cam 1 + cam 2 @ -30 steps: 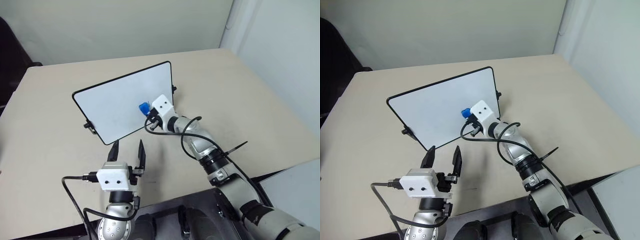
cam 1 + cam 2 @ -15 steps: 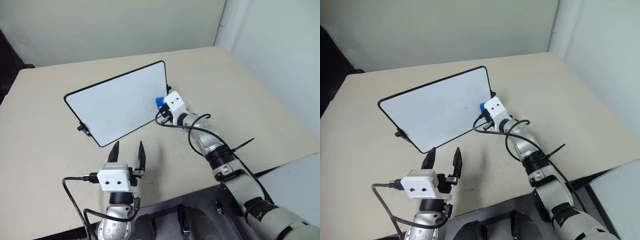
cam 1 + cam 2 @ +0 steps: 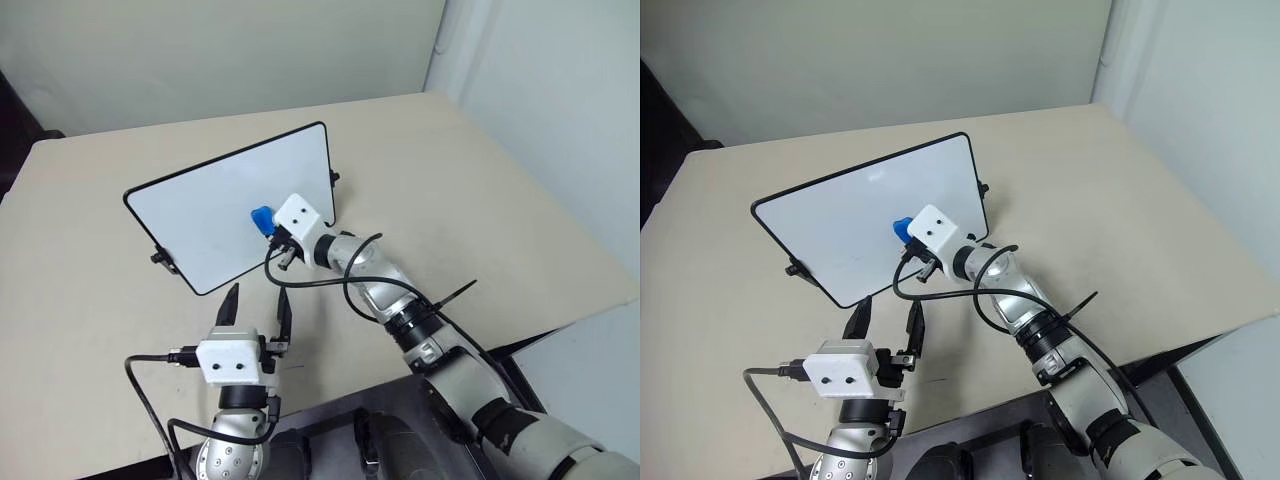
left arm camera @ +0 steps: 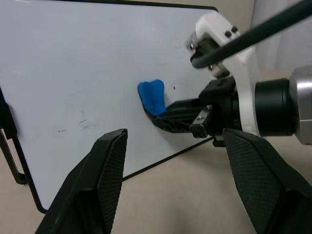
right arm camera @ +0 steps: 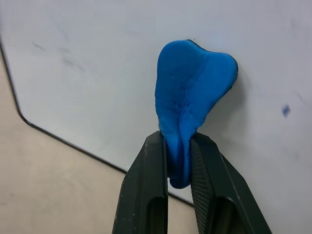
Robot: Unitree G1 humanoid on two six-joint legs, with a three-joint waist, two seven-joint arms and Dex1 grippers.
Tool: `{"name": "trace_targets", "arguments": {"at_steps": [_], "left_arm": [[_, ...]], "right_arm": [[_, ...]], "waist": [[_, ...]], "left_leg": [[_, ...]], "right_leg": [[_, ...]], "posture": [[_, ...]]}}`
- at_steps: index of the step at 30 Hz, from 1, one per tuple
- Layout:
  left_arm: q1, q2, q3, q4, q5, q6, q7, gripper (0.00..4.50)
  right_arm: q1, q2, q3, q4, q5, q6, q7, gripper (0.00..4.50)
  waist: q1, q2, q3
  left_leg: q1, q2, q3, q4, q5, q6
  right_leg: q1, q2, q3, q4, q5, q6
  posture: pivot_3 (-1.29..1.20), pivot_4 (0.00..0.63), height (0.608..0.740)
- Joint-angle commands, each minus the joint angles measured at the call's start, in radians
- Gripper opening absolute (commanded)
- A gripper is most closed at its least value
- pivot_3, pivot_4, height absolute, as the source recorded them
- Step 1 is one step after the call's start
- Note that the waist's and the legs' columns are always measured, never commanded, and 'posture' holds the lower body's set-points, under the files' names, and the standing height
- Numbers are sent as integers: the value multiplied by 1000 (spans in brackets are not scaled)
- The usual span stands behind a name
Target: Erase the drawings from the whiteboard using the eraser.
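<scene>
On the whiteboard (image 3: 215, 205), eraser (image 3: 261, 218) pinched by right gripper (image 3: 268, 224), seemingly touching, left gripper (image 3: 256, 301) spread.

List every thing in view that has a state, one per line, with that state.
whiteboard: propped tilted on the table, mostly wiped, faint marks left.
drawings: a small blue speck and faint smudges remain.
eraser: pinched and squashed in the right gripper, pressed on the board.
right gripper: shut on the eraser.
left gripper: open, holding nothing, in front of the board.
table: bare beige top.
</scene>
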Motion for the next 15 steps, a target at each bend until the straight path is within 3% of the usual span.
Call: {"name": "trace_targets", "arguments": {"at_steps": [1,15], "left_arm": [[4,-3,-10,-40,4,-8,-1,3423],[-23,9,0,-25,-6,1,-25,3423]], "right_arm": [[-37,11,-13,-26,-8,-15,-9,339],[-173,-18,-174,174,1,36,-212,339]], "waist": [[1,0,0],[5,-1,1]], "left_leg": [[0,0,0,0,0,0],[1,-1,-1,0,6,6]], "right_leg": [[0,0,0,0,0,0],[1,0,0,-1,4,-3]], "posture": [[0,150,740],[0,150,740]]}}
